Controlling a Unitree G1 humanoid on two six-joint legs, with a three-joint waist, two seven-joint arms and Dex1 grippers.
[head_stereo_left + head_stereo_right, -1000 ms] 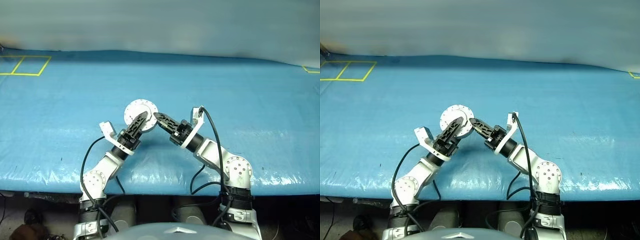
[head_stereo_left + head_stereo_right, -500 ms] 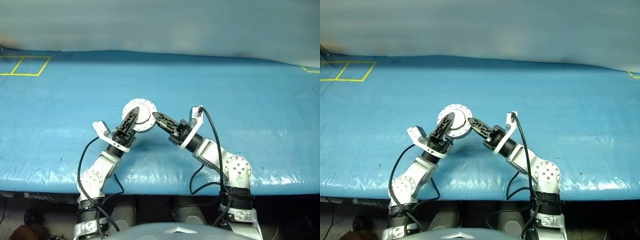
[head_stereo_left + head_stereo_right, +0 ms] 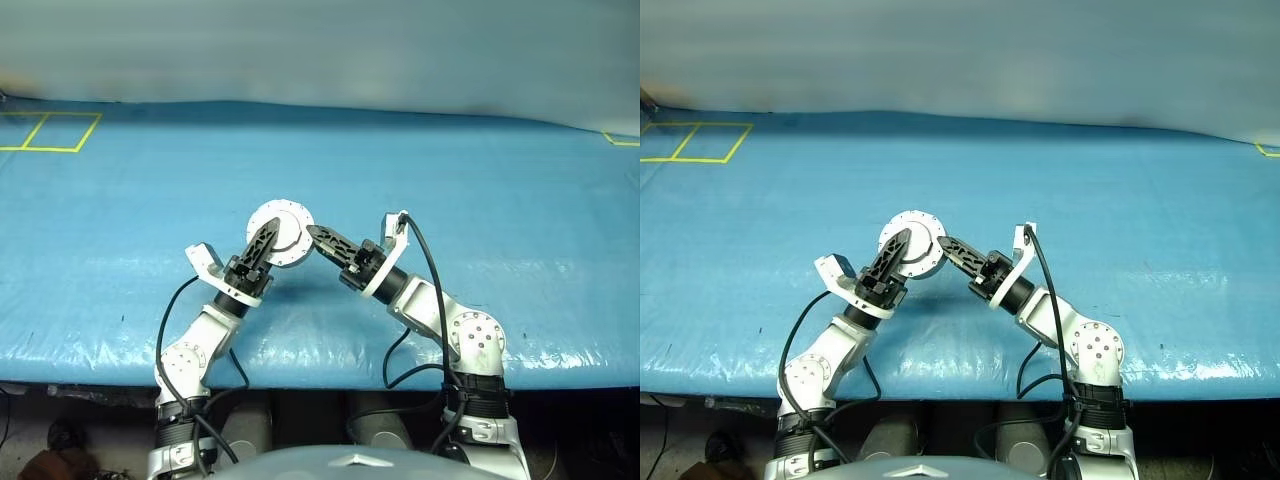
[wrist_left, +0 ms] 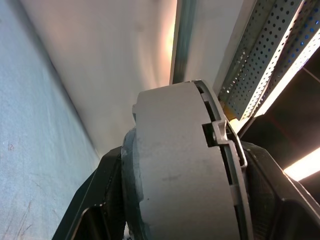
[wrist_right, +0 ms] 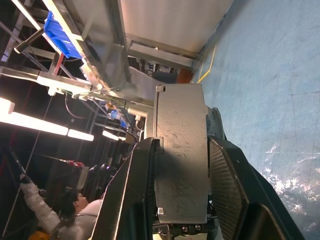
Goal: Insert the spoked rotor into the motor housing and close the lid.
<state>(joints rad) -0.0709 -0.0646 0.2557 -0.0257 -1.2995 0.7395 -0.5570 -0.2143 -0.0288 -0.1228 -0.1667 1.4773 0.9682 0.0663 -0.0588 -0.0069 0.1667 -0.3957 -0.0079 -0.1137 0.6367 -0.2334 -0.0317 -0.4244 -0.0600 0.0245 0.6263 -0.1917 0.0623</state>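
Note:
The motor housing (image 3: 284, 229), a short round grey can, hangs above the blue table with a round face towards me. My right gripper (image 3: 318, 238) is shut on its right edge, one finger (image 5: 231, 186) on each flat side. From the lower left, my left gripper (image 3: 262, 243) is shut on the can (image 4: 170, 170), and a black finger (image 4: 97, 197) lies against either face. The lid (image 4: 210, 107) lies shut against the can, with a thin seam and a small clasp showing. The spoked rotor is hidden.
The blue plastic-covered table (image 3: 480, 180) spreads out ahead and to both sides of the arms. Yellow tape squares (image 3: 50, 131) mark its far left corner. A person (image 5: 65, 210) stands in the background of the right wrist view, beside shelving.
My left gripper's fingers have drawn in onto the housing, and its wrist has shifted slightly left. The right gripper and the housing have stayed put.

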